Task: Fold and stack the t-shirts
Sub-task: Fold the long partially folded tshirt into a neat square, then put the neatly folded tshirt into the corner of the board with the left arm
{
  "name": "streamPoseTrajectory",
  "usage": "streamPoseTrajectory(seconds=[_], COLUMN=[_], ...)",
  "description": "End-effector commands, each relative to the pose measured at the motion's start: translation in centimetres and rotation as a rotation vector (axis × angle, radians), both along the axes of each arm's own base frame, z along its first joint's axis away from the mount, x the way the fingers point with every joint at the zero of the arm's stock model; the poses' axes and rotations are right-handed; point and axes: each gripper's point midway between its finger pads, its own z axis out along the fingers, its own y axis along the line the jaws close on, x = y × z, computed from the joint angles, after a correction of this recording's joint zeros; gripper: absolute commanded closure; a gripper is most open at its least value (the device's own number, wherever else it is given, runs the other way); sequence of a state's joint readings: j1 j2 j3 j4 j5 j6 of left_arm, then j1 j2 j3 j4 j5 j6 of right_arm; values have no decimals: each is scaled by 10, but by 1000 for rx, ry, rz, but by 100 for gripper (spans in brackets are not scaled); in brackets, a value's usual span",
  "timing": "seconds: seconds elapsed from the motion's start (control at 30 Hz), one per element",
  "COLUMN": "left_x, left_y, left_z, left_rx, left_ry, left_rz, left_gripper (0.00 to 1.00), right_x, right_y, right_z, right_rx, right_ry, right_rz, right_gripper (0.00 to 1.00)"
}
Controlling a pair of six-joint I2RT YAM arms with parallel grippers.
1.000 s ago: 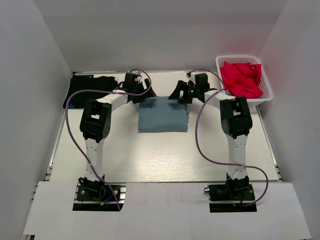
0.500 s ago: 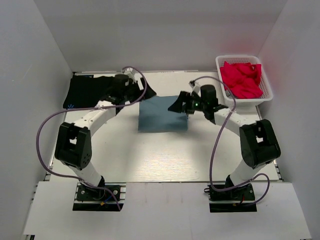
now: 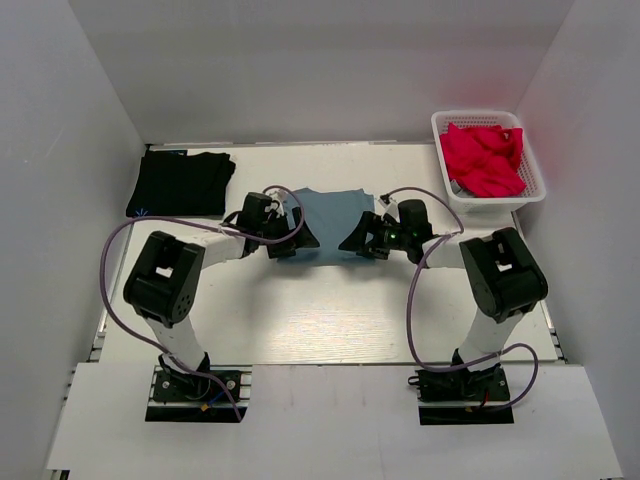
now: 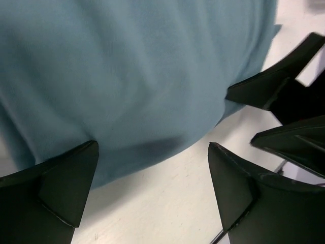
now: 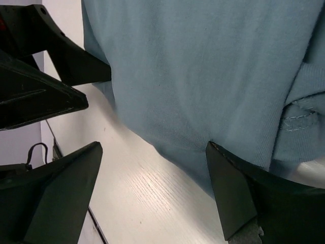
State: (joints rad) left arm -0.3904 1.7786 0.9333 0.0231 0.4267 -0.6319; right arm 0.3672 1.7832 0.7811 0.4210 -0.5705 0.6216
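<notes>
since 0.5 s ago both arms have pulled back. the left gripper and right gripper now sit at the near corners of the folded blue-grey t-shirt in the middle of the table, jaws spread wide over its hem, holding nothing. the black t-shirt lies folded at far left; its small blue mark is too small to read.

Centre shirt on table, mid-width, toward the back. Second shirt at far-left corner, well apart. Basket far right, cloth in it. Left gripper at centre shirt's near-left edge, right gripper at its near-right edge.
</notes>
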Motion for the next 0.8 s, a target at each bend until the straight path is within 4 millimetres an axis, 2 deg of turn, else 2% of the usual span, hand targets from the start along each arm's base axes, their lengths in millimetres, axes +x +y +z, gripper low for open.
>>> streamPoseTrajectory(seconds=[0.0,0.07,0.13,0.17,0.2,0.23,0.3,0.33,0.37,0.4,0.47,0.63,0.67,0.7,0.73,0.77], left_x=[-22,-16,-15,-14,-10,-9,0,4,10,12,14,40,42,51,52,54], left_y=[27,24,31,35,44,49,62,69,80,83,85,86,87,83,85,80], left_z=[-13,23,41,54,56,58,55,57,54,53,49,44,27,29,21,16], left_rx=[147,119,146,149,194,211,258,301,357,381,400,422,453,452,483,488], left_ry=[57,-26,-72,-105,-130,-137,-134,-118,-106,-93,-80,-114,-75,-76,-55,-49], left_rz=[30,13,26,44,79,97,152,178,235,245,250,302,298,298,290,279], left_gripper=[0,0,0,0,0,0,0,0,0,0,0,0,0,0,0,0], right_x=[-15,-13,-5,-6,-10,-11,-19,-21,-27,-25,-32,-41,-41,-40,-39,-39], right_y=[-34,-27,-24,-25,-24,-27,-29,-31,-32,-35,-39,-54,-59,-62,-64,-68], right_z=[-39,-14,25,33,38,62,68,83,82,91,94,103,104,106,113,109], right_rx=[-190,-160,-141,-140,-139,-123,-119,-109,-123,-126,-147,-197,-215,-226,-230,-261], right_ry=[68,25,-80,-93,-110,-168,-184,-222,-217,-237,-244,-257,-258,-262,-285,-277], right_rz=[-68,-42,-29,-30,-22,-35,-32,-33,-21,-29,-22,-55,-77,-90,-100,-109], right_gripper=[10,10,10,10,10,10,10,10,10,10,10,10,10,10,10,10])
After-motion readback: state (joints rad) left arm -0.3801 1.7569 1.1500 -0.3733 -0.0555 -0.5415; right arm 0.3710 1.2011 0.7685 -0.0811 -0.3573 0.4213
